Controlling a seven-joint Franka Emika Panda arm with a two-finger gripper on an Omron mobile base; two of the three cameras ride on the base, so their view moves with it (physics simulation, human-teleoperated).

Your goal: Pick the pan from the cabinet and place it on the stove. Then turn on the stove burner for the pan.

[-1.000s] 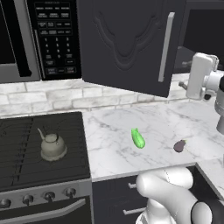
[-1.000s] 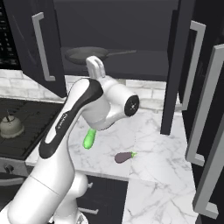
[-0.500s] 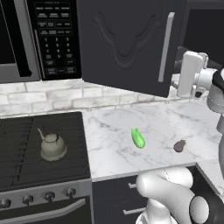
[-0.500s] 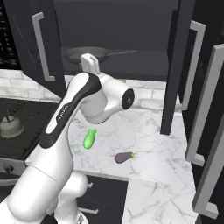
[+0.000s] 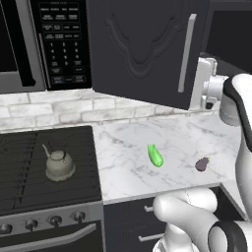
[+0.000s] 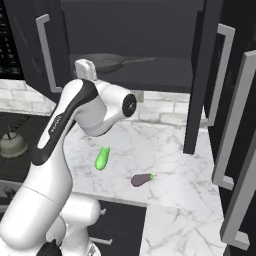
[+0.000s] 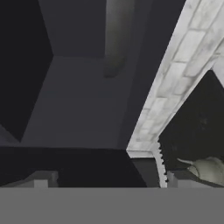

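Pan (image 6: 102,62), wide, shallow and dark grey with one long thin handle, is sitting on the shelf of the open black cabinet (image 6: 150,75), just beyond and slightly right of the gripper (image 6: 86,69). The gripper is hanging released, jaws spread wide, holding nothing, raised to the front edge of that shelf. Below it, on the marble counter (image 6: 165,175), a green vegetable (image 6: 102,158) and an eggplant (image 6: 141,179) are lying apart. Far to its left, a pale kettle (image 5: 59,165) is resting on the stove (image 5: 29,197).
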